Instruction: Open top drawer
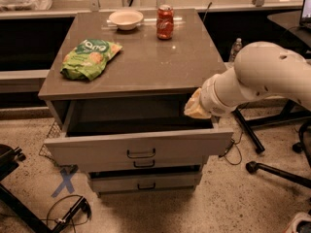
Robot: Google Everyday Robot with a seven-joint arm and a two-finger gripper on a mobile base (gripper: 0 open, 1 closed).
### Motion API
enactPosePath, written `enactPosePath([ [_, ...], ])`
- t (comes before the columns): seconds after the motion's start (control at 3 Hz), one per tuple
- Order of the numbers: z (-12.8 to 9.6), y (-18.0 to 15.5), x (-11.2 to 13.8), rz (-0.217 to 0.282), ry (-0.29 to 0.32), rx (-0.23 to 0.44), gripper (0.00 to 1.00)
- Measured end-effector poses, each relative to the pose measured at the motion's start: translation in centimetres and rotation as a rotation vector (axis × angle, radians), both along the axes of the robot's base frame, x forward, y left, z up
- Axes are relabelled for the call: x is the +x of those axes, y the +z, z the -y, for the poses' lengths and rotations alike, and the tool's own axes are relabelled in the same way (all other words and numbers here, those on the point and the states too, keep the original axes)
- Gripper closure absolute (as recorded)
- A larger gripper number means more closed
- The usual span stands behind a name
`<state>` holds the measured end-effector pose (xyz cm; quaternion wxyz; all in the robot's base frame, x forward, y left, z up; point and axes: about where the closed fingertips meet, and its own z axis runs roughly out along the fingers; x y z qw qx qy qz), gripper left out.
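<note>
The top drawer (97, 148) of the grey-brown cabinet stands pulled out toward me. Its flat front panel carries a small dark bar handle (141, 154), and its inside is dark and shadowed. My gripper (195, 107) is at the drawer's right rear corner, just under the cabinet top's edge and above the drawer's right side. The white arm (262, 79) reaches in from the right.
On the cabinet top (146, 57) lie a green snack bag (90, 56), a white bowl (126, 19) and a red soda can (164, 15). Two shorter drawers (146, 183) sit below. A chair base (277, 171) stands at right, cables (63, 212) at lower left.
</note>
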<state>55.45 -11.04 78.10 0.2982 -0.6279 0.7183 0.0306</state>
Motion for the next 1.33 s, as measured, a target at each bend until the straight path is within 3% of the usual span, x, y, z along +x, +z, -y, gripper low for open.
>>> enactPosePath([
  [0.67, -1.1, -2.7, 1.6, 0.004, -0.008, -0.007, 1.00],
  [1.33, -2.1, -7.2, 5.8, 0.006, -0.014, -0.025, 1.00],
])
